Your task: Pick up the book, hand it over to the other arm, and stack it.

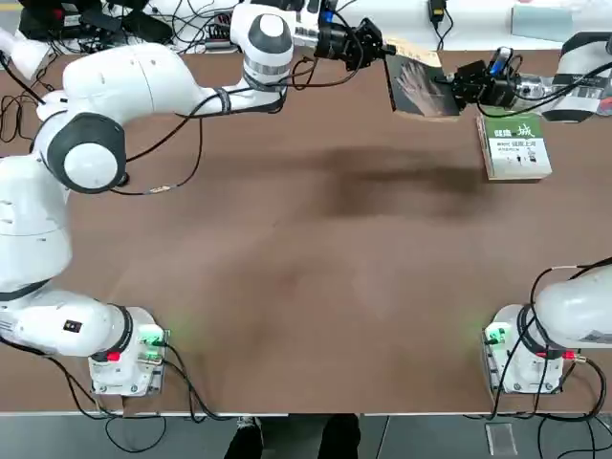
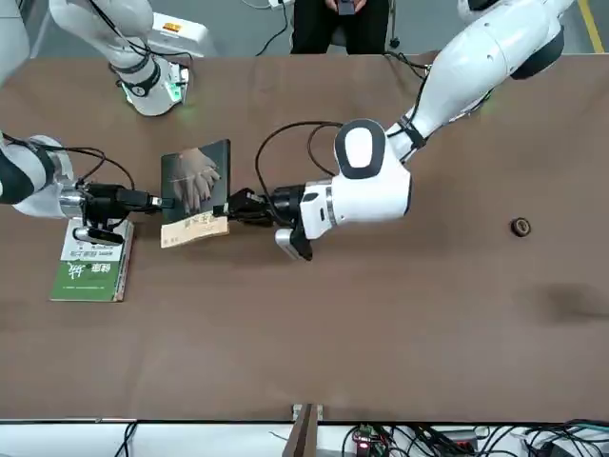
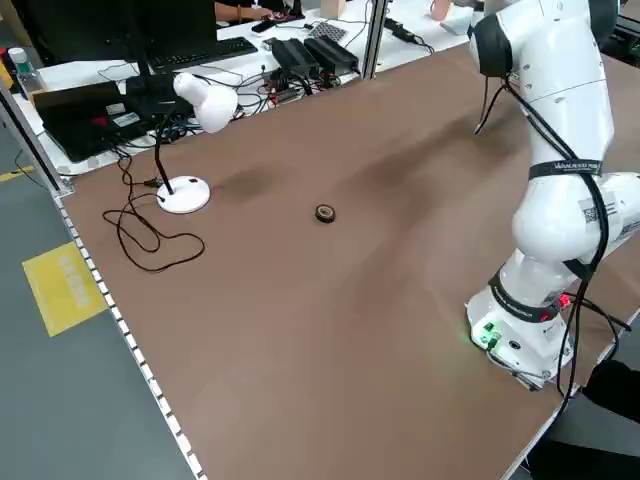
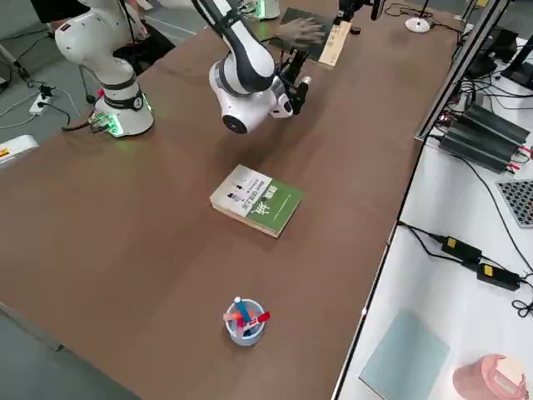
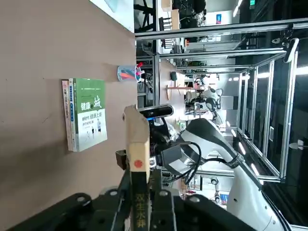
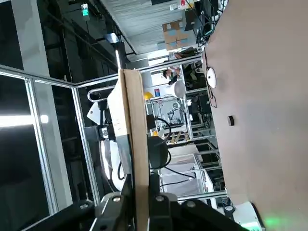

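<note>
L jaws (image 1: 388, 50), R jaws (image 1: 448, 80) on bk (image 1: 417, 86); green bks (image 1: 516, 151) nr R.

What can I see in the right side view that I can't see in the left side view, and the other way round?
Only the right side view: the green-and-white book, the cup of pens, and the dark book with a hand picture, gripped at opposite edges by the left gripper and right gripper above the table.

Only the left side view: the yellow floor sheet.

Both: the brown table and a round white lamp base.
</note>
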Robot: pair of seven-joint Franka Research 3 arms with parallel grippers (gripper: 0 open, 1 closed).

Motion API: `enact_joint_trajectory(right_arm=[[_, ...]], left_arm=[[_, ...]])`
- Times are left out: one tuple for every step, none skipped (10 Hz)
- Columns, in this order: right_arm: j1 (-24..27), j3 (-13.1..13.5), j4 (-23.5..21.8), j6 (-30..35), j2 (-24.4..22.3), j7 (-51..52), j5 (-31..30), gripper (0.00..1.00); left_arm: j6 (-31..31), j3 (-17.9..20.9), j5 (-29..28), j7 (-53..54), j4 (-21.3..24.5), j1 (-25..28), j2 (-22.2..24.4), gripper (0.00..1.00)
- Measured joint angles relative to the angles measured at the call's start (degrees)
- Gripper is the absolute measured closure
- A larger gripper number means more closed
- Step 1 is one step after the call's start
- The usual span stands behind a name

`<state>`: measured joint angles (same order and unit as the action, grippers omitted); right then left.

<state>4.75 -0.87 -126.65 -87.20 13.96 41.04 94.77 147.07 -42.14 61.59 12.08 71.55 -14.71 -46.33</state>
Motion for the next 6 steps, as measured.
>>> enact_joint_trajectory(right_arm=[[0.02, 0.01, 0.00, 0.00, 0.01, 0.00, 0.01, 0.85], [0.03, 0.01, 0.00, 0.00, 0.02, -0.11, 0.02, 0.85], [0.02, -0.01, 0.00, 0.01, 0.05, -0.40, 0.03, 0.85], [0.02, -0.01, 0.00, 0.01, 0.08, -0.84, 0.03, 0.85], [0.02, -0.01, 0.00, 0.01, 0.13, -1.51, 0.03, 0.85], [0.02, -0.01, 0.00, 0.02, 0.17, -2.17, 0.03, 0.85]], left_arm=[[0.00, 0.01, 0.00, 0.00, -0.01, 0.00, 0.00, 0.85], [0.00, 0.00, 0.00, 0.00, -0.02, -0.01, 0.00, 0.75], [0.07, 0.00, 0.00, 0.00, -0.05, -0.05, 0.00, 0.61], [0.41, 0.00, 0.02, 0.00, -0.12, -0.09, 0.00, 0.50], [1.12, 0.00, 0.07, 0.00, -0.21, -0.14, 0.00, 0.37], [1.78, 0.00, 0.09, 0.00, -0.28, -0.19, 0.00, 0.23]])
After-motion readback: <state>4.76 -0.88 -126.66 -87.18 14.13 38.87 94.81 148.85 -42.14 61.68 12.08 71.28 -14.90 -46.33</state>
